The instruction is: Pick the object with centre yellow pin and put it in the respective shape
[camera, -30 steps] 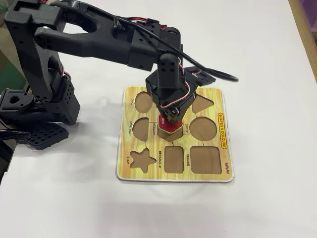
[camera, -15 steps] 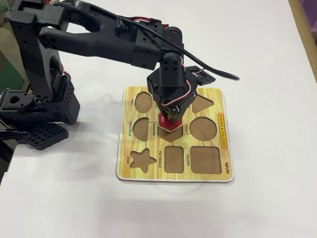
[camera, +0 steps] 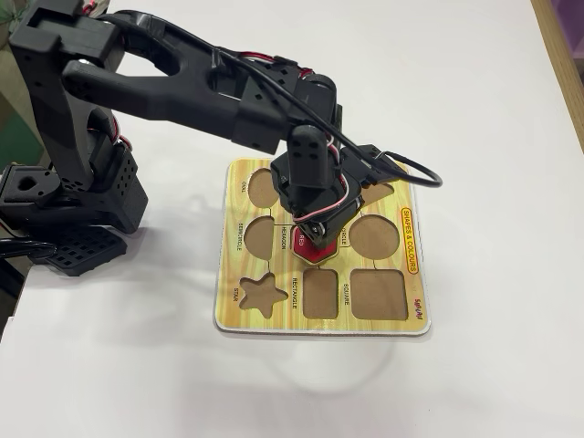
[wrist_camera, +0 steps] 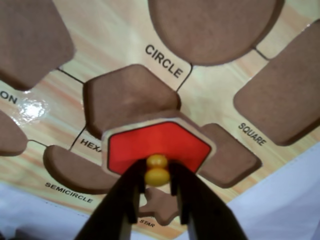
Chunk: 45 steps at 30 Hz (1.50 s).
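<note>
Moved since a second ago: arm (camera: 182, 87) reached further toward the lower middle of the fixed view, red piece carried from over the hexagon recess toward the rectangle recess; board unmoved.
Desk (camera: 474, 109): plain white, bearing only the board and the arm's base at left.
Board (camera: 401, 315): yellow wood-grain, flat at frame centre, brown recesses all empty.
Hexagon recess (wrist_camera: 125, 95): centre of the wrist view, open and unfilled, just above the held piece.
Red hexagon piece (wrist_camera: 165, 145): held above the board, tilted, overlapping the recess's lower edge, not seated.
Jaws (wrist_camera: 156, 197): closed narrowly on the yellow knob (wrist_camera: 157, 168), one black finger either side, nothing else held.
Step in hand: placing; judged most of the way through, seating yet to be done.
How to do it well: shift the piece back toward frame top until outline covers recess; turn the wrist so corners match corners; level it; lower before letting go.
Risk: corner catching on the rim, piece left propped.
Readable, wrist view: CIRCLE, SQUARE, SEMICIRCLE, STAR, partial HEXA.
Readable, fixed view: RECTANGLE, SHAPES & COLOURS at right edge; small brand mark at lower right, too small to read.
</note>
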Available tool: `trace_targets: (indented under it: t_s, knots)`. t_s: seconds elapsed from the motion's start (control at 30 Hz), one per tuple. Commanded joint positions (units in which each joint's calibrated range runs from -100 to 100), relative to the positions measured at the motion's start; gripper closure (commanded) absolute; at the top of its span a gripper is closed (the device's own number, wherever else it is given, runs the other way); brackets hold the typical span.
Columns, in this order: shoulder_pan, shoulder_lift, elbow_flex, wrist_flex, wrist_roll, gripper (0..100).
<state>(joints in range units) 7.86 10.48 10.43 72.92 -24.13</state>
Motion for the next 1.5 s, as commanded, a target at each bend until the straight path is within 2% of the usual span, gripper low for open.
trace_targets:
  t_s: [0.0, 1.47]
  knots:
    - [0.4, 0.9, -3.2, -0.5, -0.1, 95]
    - [-7.1, 3.1, -2.9, -3.3, -0.2, 95]
